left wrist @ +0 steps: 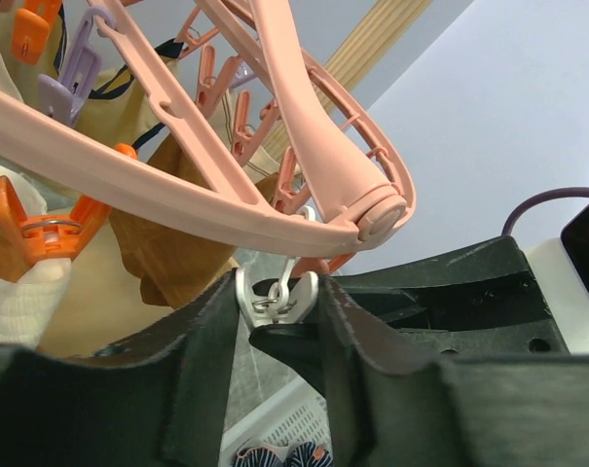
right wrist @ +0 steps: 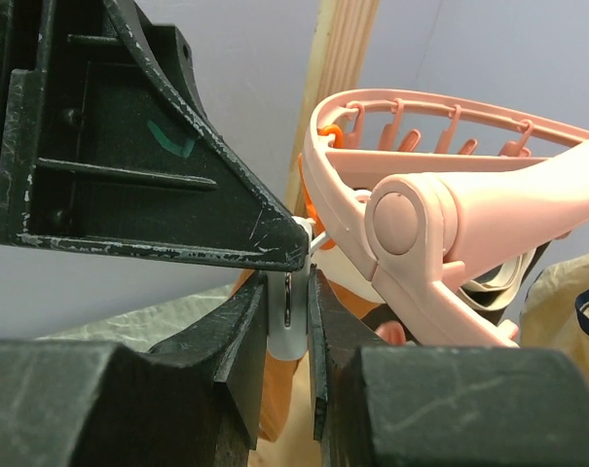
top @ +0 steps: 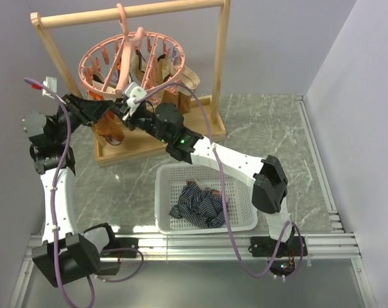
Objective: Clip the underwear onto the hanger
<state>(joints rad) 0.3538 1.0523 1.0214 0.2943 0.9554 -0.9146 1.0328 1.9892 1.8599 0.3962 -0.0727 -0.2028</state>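
Note:
The pink ring hanger (top: 133,61) hangs from the wooden rack; it also shows in the left wrist view (left wrist: 304,146) and the right wrist view (right wrist: 450,243). A small white clip (top: 136,93) dangles under its rim. My left gripper (top: 108,102) has a finger on each side of this clip (left wrist: 296,300). My right gripper (top: 137,108) is pinched on the same clip (right wrist: 289,331) from the other side. The navy striped underwear (top: 197,205) lies crumpled in the white basket (top: 161,192), held by neither gripper; a bit of it shows low in the left wrist view (left wrist: 275,455).
The wooden rack (top: 129,14) stands at the back left on its base. Brown and tan garments (left wrist: 167,243) hang from orange clips (left wrist: 31,224) on the hanger. A purple cable (top: 213,141) loops over the right arm. Walls close in the left, back and right.

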